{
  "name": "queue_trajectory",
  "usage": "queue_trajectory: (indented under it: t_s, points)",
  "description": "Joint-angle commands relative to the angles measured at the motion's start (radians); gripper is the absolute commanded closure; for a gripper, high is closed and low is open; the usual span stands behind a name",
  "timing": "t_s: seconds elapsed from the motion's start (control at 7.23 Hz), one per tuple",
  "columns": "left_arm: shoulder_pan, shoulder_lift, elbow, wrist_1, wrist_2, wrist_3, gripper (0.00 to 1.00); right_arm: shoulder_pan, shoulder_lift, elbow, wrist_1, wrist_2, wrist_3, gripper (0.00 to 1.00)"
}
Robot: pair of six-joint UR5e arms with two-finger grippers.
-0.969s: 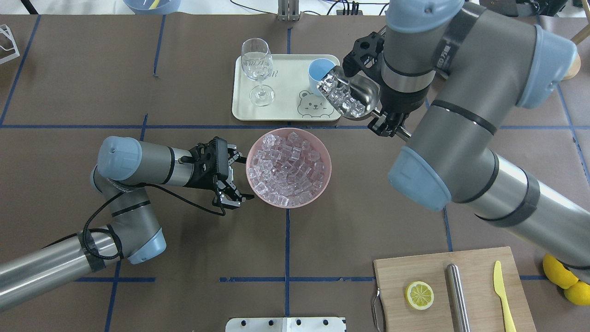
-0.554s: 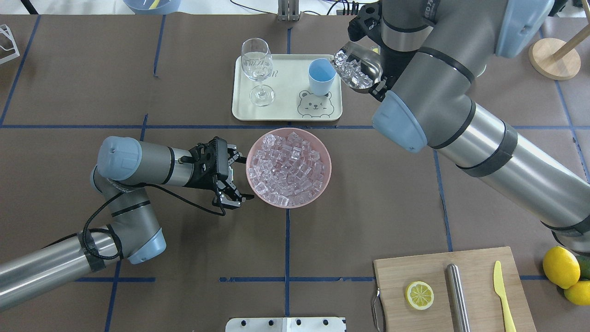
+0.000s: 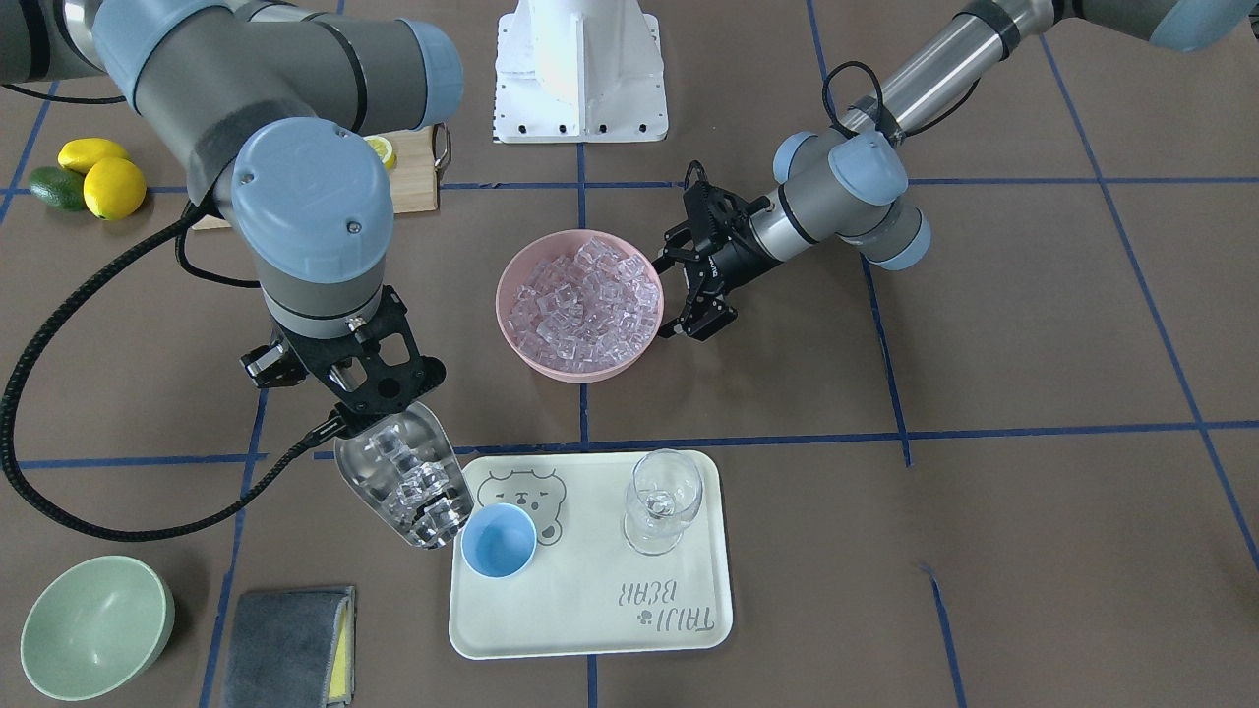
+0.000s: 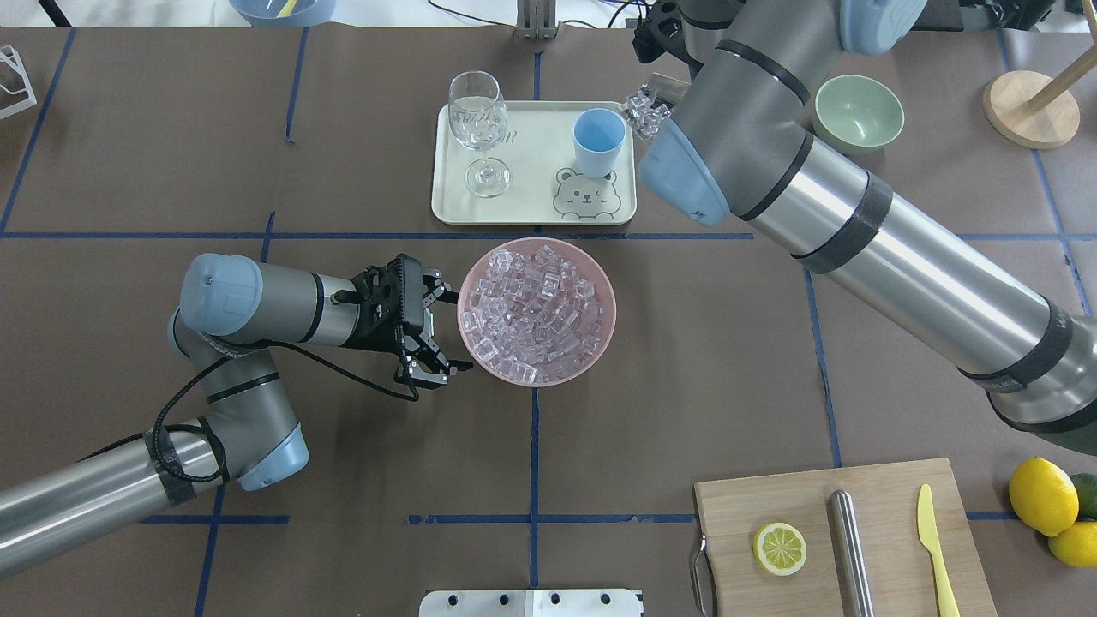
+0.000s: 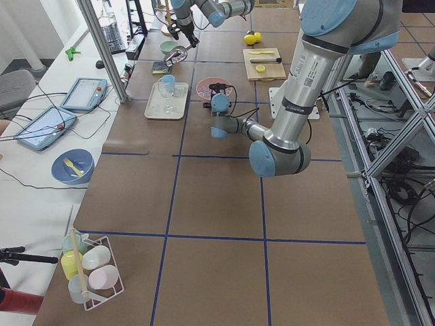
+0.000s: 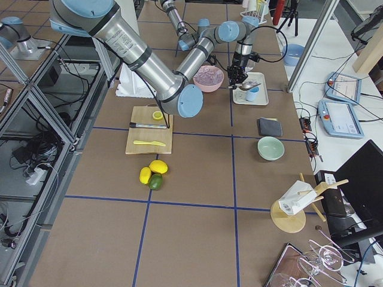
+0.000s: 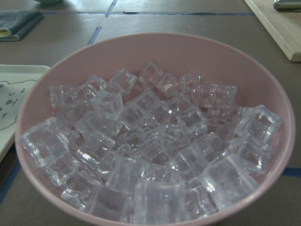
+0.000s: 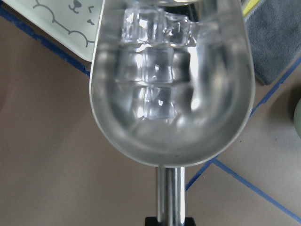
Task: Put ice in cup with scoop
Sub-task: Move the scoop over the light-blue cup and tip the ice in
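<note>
The right gripper point(image 3: 344, 393) is clamped on the short tubular handle of the scoop point(image 3: 403, 482), holding it in the air at the far side of the table. The scoop tilts down with its open mouth toward the cup point(image 3: 499, 540), its lip just to the right of the cup's rim and over the right edge of the tray point(image 3: 590, 610). A load of ice point(image 3: 418, 492) lies in the trough, bunched toward the lip, and from the wrist camera the cubes sit piled at the far end of the shiny trough. The cup stands upright at the right end of the tray, and its inside shows plain blue. A stemmed glass point(image 3: 664, 501) stands upright at the tray's left end, well apart from the cup.

Nearer the robot, at the middle of the table, a pink bowl point(image 3: 580, 372) is heaped with more cubes. The left gripper point(image 3: 679, 295) hangs just to the left of that bowl with its 2 fingers spread apart and nothing between them. I cannot tell whether they touch the rim.

A pale green bowl point(image 3: 93, 624) and a folded grey cloth point(image 3: 285, 644) lie far off to the right. A wooden cutting board point(image 4: 891, 514) sits near right, carrying 1 lemon half point(image 4: 780, 548), a steel cylinder point(image 4: 848, 548) and a yellow knife point(image 4: 934, 548).
</note>
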State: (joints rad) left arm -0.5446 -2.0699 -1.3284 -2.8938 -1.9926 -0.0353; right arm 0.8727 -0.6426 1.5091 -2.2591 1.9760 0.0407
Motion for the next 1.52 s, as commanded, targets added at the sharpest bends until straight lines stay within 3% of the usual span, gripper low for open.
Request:
queue_trajectory:
  t_s: [0.0, 0.28, 0.97, 1.38]
  points:
    - [0.0, -0.001, 0.0, -0.001, 0.0, 0.0, 0.0, -0.003, 0.043, -0.027, -0.068, -0.014, -0.041, 1.0]
    - [0.0, 0.001, -0.002, -0.001, 0.0, 0.0, 0.0, -0.006, 0.104, -0.111, -0.098, -0.016, -0.079, 1.0]
    - [0.0, 0.004, 0.0, -0.001, 0.0, 0.0, 0.0, -0.006, 0.136, -0.133, -0.165, -0.036, -0.168, 1.0]
    - [0.0, 0.004, 0.0, -0.001, 0.0, 0.0, 0.0, -0.006, 0.179, -0.202, -0.181, -0.051, -0.226, 1.0]
